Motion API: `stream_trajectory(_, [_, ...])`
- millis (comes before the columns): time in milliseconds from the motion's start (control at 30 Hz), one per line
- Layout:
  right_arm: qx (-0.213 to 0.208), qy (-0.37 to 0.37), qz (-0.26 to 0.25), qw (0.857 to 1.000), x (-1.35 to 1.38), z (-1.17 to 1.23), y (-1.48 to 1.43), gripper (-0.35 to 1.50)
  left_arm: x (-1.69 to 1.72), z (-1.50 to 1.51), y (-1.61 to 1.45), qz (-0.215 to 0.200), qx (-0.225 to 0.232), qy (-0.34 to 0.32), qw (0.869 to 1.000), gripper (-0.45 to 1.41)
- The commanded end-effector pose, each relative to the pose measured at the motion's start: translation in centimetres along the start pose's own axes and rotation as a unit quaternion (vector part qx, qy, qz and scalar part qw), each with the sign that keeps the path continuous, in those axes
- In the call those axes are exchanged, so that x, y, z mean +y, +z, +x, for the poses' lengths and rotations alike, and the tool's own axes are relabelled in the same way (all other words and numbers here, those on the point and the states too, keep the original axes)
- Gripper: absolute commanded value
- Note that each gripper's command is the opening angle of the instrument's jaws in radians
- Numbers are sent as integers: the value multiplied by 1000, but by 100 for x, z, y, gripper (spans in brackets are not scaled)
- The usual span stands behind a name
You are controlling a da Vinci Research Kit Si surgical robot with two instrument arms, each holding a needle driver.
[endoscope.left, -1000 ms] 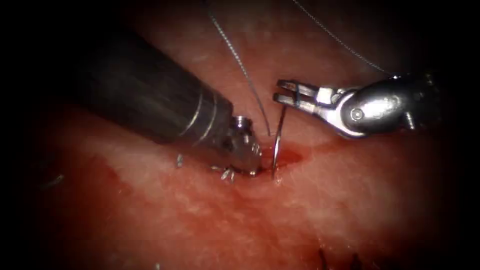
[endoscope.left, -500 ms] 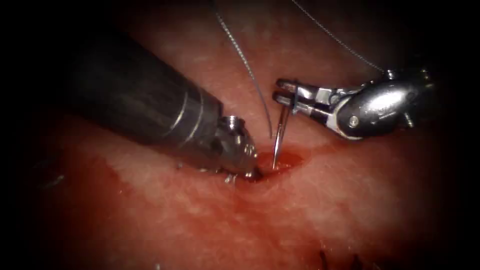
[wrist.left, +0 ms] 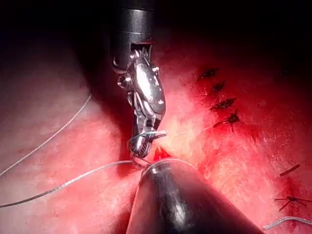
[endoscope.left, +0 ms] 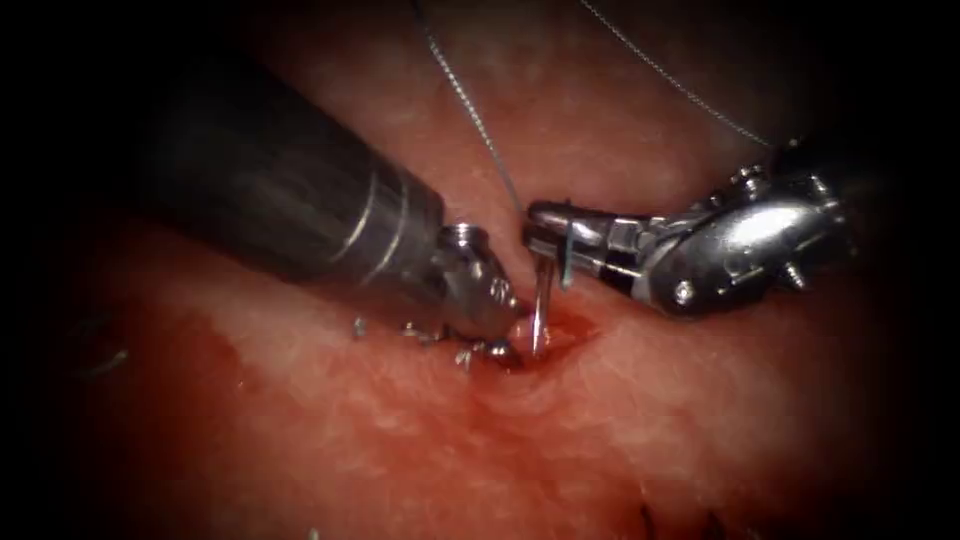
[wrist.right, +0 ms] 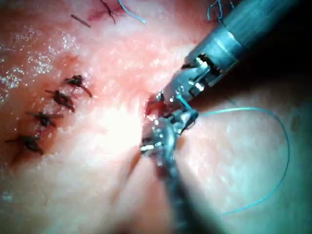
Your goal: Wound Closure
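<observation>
My right tool (endoscope.left: 548,238) comes in from the right, its jaws shut on the curved needle (endoscope.left: 540,300) near its back end. The needle stands almost upright with its tip in the cut (endoscope.left: 570,325). Thread (endoscope.left: 470,105) runs from the needle up and away over the tissue (endoscope.left: 620,420). At the cut's left edge my left tool (endoscope.left: 503,338) has its jaws shut on the tissue lip. The left wrist view shows the right tool (wrist.left: 141,142) with the needle (wrist.left: 155,133) above the cut. In the right wrist view the right tool (wrist.right: 181,117) meets the left tool (wrist.right: 163,100) there.
Red fluid (endoscope.left: 585,318) pools in the cut. Several finished dark stitches (wrist.left: 222,103) (wrist.right: 48,107) line the closed part of the wound. Cut thread ends (endoscope.left: 460,352) lie by the left tool. A loose loop of thread (wrist.right: 280,146) rests on the tissue.
The right tool has dropped, shifted left and rolled, pushing the needle's tip deeper into the cut. The left tool has barely moved at the cut's left edge.
</observation>
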Motion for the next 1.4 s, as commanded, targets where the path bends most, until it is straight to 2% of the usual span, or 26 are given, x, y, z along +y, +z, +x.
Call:
stream_trajectory(33, [1,-2,6,1000,-14,3,4,-35,7,-3,8,-2,-1,-3,1000,32])
stream_trajectory(267, [4,-1,13,1000,-19,5,5,-35,6,-4,1,-1,0,-2,1000,31])
stream_trajectory(367, [3,15,16,1000,-16,5,5,-35,9,0,-14,8,7,-2,1000,29])
stream_trajectory(700, [-7,22,28,999,-13,2,3,-35,35,8,-33,11,20,-5,1000,26])
stream_trajectory(733, [-9,22,29,999,-12,2,3,-35,44,6,-36,13,22,-5,1000,21])
stream_trajectory(900, [-8,46,23,999,-5,2,4,-35,53,8,-33,23,35,-5,999,15])
stream_trajectory(1000, [-9,67,15,998,2,4,4,-35,57,11,-29,42,64,-8,997,10])
stream_trajectory(1067, [-10,74,13,997,4,5,4,-35,58,11,-26,44,68,-9,997,10])
stream_trajectory(1167, [-17,88,10,996,9,5,3,-35,61,20,-10,59,92,-13,994,10])
stream_trajectory(1400, [-22,103,13,994,11,2,-1,-35,65,21,1,58,97,-11,993,10])
